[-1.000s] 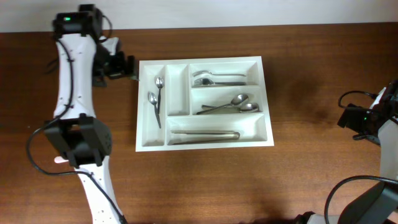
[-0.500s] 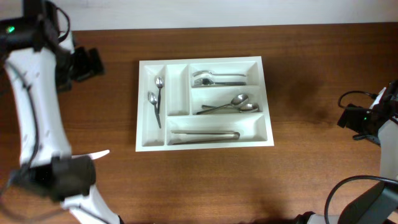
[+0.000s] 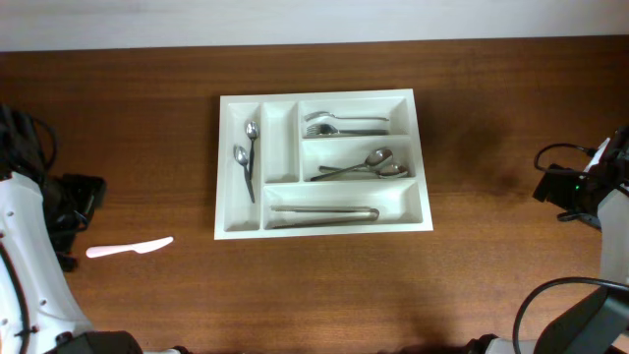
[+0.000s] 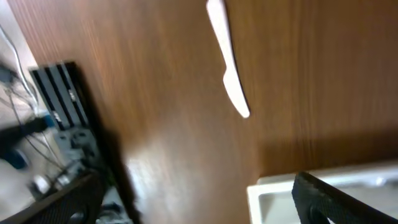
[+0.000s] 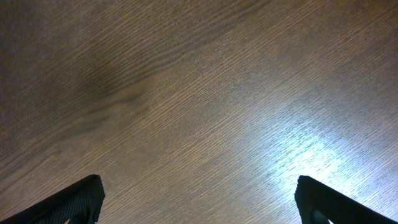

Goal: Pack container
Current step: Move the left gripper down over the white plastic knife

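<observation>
The container (image 3: 320, 95), a white five-compartment tray, lies mid-table. It holds two small spoons (image 3: 246, 157), forks (image 3: 339, 125), larger spoons (image 3: 369, 167) and tongs (image 3: 324, 212). Its second upright compartment (image 3: 281, 143) is bare. A white plastic knife (image 3: 129, 249) lies on the wood to the tray's front left, and shows in the left wrist view as the knife (image 4: 227, 59) beyond a container corner (image 4: 273, 194). My left gripper (image 3: 85, 195) hovers at the far left just behind the knife, open (image 4: 199, 208) and holding nothing. My right gripper (image 3: 550, 187) stands open (image 5: 199, 205) over bare wood at the right edge.
The wooden table (image 3: 491, 275) ends at a pale wall along the back (image 3: 314, 20). Black equipment and cables (image 4: 59, 106) sit past the table's front edge. Cables hang by the right arm (image 3: 565, 157).
My left arm has swung away from the container's back-left corner toward the left front, uncovering the white knife. The right arm and the tray's contents have not moved.
</observation>
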